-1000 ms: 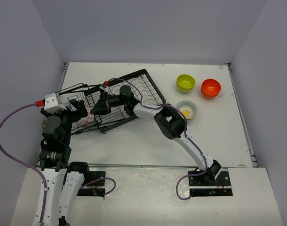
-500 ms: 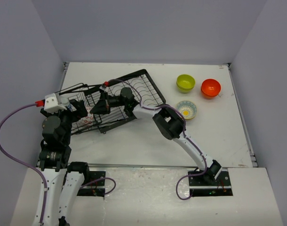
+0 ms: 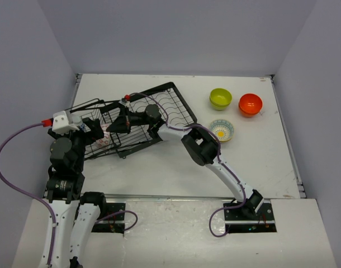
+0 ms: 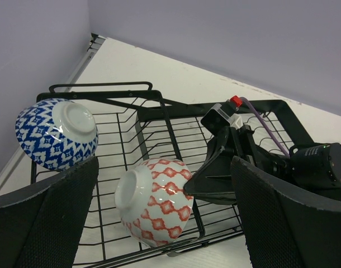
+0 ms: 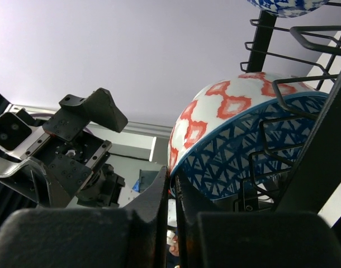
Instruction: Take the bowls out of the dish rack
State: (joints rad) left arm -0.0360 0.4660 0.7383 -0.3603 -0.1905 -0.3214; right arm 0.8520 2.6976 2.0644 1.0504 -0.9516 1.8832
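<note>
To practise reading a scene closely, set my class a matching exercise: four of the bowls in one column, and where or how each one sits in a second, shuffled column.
Column one
1. red-and-white bowl
2. blue-and-white bowl
3. lime green bowl
4. cream bowl

Column two
A. on the table, yellow centre showing
B. in the dish rack, no gripper on it
C. in the dish rack, rim pinched by the right gripper
D. on the table, far row, beside the orange-red bowl

Pairs: 1-C, 2-B, 3-D, 4-A
</note>
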